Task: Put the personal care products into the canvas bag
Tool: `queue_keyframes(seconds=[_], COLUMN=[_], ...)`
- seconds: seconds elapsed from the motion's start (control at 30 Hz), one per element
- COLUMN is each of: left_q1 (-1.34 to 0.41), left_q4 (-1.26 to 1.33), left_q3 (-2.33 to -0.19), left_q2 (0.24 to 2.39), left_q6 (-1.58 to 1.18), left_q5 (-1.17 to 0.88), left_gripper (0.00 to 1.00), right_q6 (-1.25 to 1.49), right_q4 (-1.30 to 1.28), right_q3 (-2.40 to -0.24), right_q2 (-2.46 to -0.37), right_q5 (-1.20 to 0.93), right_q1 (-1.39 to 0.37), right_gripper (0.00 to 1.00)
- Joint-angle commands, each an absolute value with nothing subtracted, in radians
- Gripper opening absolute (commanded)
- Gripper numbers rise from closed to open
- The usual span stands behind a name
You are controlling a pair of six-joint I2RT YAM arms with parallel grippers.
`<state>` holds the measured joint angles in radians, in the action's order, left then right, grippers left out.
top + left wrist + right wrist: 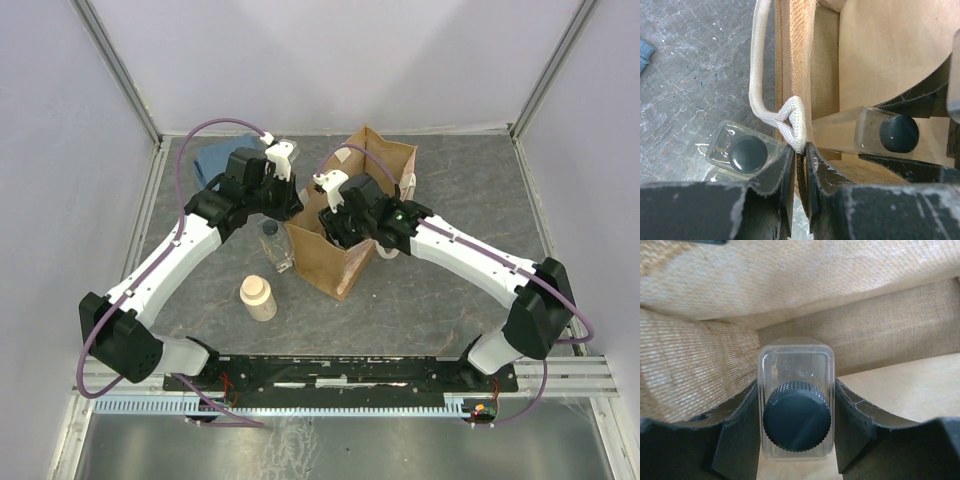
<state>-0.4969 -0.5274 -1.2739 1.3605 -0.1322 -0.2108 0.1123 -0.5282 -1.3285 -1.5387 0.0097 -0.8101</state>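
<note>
- The table (450,290) is carrying everything, with both arms reaching in from its near edge towards the middle.
- The canvas bag (325,262) is standing upright in the centre with its mouth gaping upward, presumably so that products can go straight down into it.
- The left gripper (800,167) is clenching the bag's rim just below where the off-white handle (759,75) loops down. To my eye it is steadying the bag and keeping the mouth spread for the other arm.
- The right gripper (796,390) is reaching down inside the bag and grasping a clear square bottle (796,362) by its flat sides. The dark cap is pointing up at the wrist camera and canvas walls are rising all around it. I cannot tell whether the bottle is touching the bag's floor yet.
- The folded blue cloth (213,158) is lying at the far left, well apart from the bag, and is not part of the job.
- The cream round bottle (259,298) is standing on the table to the near left of the bag, waiting for its turn.
- A second clear bottle (275,245) is standing just beside the bag's left wall, right under the left gripper, also waiting to go in.
- A third clear bottle is not showing in any view.
</note>
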Motion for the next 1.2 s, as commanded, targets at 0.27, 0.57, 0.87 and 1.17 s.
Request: queue_keyframes(seconds=[0.27,0.57,0.87,1.17], left_q1=[-0.502,-0.5,-0.501,-0.499], left_q4=[-0.508,-0.522,-0.524,-0.586], left_q3=[-1.275,-1.277,-1.284,-1.376], left_q2=[1.339,1.35,1.343,1.281], left_q6=[-0.132,-0.116,-0.116,-0.138], left_q5=[-0.196,-0.18,-0.173,-0.131], left_gripper=[0.21,0.18,0.51,0.98], right_q6=[0.129,0.161,0.174,0.156], right_q4=[-0.371,-0.446,-0.631,-0.771], right_q3=[-1.299,-1.341,-1.465,-1.729], right_q2=[-1.549,-1.493,-1.391,-1.437], right_q5=[0.087,0.131,0.232,0.241], right_q1=[-0.823,-0.828,-0.828,-0.828], right_gripper=[0.0,0.66,0.91,1.0])
